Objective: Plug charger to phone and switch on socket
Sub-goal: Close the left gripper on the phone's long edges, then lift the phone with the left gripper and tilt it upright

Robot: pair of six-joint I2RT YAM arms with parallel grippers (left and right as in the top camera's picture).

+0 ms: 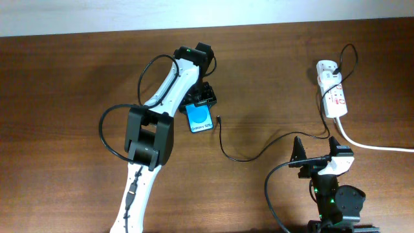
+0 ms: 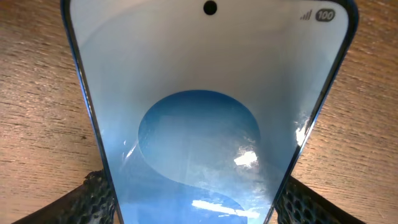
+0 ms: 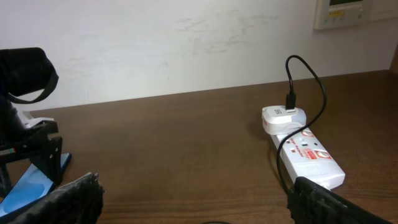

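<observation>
While the left arm [image 1: 165, 87] stretches forward, jaws clasping the phone [image 1: 200, 119], the right arm [image 1: 336, 194] sits folded, jaws spread.

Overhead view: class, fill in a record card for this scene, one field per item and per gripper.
phone: screen lit, gripped by left gripper
charger: one end at socket; free tip beside phone, not inserted
socket: far right of table; switch state unreadable
left gripper: shut on phone
right gripper: open, empty
</observation>
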